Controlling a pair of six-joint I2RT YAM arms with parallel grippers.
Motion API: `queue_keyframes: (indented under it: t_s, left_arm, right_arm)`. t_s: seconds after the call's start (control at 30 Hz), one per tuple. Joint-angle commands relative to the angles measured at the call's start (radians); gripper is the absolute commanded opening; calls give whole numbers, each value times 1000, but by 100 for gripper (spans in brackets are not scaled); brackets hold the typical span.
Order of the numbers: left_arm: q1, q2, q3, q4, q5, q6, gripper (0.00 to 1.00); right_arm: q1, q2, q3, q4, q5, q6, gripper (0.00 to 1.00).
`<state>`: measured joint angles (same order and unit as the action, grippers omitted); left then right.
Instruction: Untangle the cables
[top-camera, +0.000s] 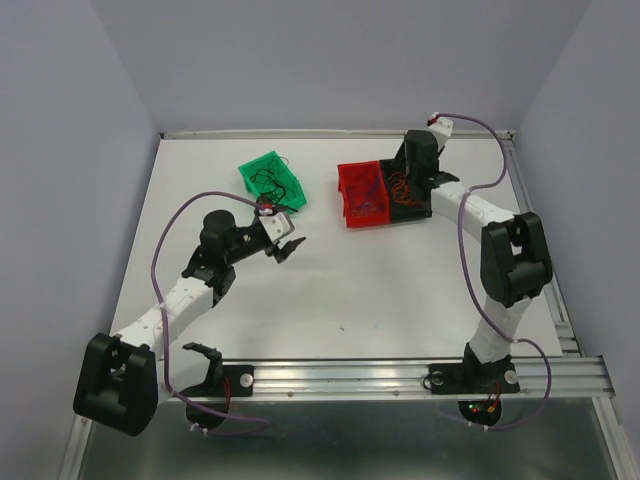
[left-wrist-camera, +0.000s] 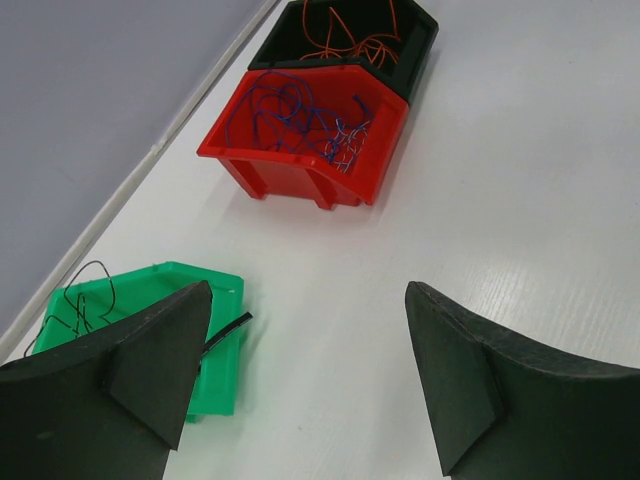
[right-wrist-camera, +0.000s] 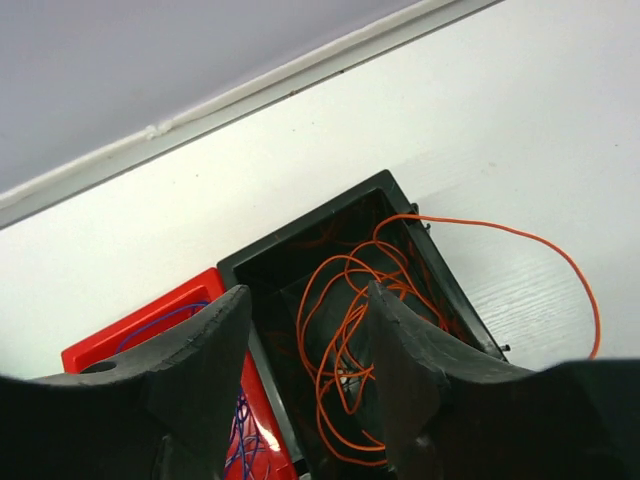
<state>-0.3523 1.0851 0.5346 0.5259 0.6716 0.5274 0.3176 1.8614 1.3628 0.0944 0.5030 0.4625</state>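
The cables lie sorted by colour in three bins. Thin black wires (top-camera: 272, 182) (left-wrist-camera: 85, 300) curl in the green bin (top-camera: 255, 170) (left-wrist-camera: 150, 300). Blue-purple wires (left-wrist-camera: 300, 115) (right-wrist-camera: 235, 420) fill the red bin (top-camera: 362, 210) (left-wrist-camera: 260, 165) (right-wrist-camera: 130, 340). Orange wires (left-wrist-camera: 350, 40) (right-wrist-camera: 345, 330) sit in the black bin (top-camera: 415, 210) (left-wrist-camera: 420, 50) (right-wrist-camera: 300, 240), one strand looping out over the table. My right gripper (top-camera: 412, 185) (right-wrist-camera: 308, 290) hangs open over the black bin, orange loops lying loose below its jaws. My left gripper (top-camera: 288, 238) (left-wrist-camera: 308, 290) stands wide open and empty just in front of the green bin.
The red and black bins touch side by side at the back right. The back wall edge (right-wrist-camera: 250, 90) runs close behind them. A metal rail (top-camera: 400, 375) crosses the near edge by the arm bases.
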Motion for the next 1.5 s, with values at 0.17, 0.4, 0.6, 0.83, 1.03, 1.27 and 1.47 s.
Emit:
queue_keyframes:
  t_s: [0.17,0.4,0.6,0.83,1.03,1.27,1.47]
  left_arm:
    - [-5,-40,-5,31,14,9,89]
    - [-7,-44,-5,28,19,8,89]
    - [-5,-53,-8,28,16,11,89]
    - [-5,-47,-7,26,14,11,89]
    - [-7,-45,-7,25,14,11,89]
    - [-7,-44,-7,25,13,13,89]
    - [-7,-39,-5,25,17,14,89]
  right_arm:
    - [-104,-137,13,-91,-55,22,84]
    - [-288,-168,-90,-91,-300,154,96]
    - [-313,-104,-87,-91,-400,209,96]
    - [-313,-44,-103,-67,-449,278,97]
    - [-313,-11,-139,-41,-429,306,96]
    - [-313,-44,-198,33,-419,320,34]
    - [-296,-94,-225,61,-382,271,4]
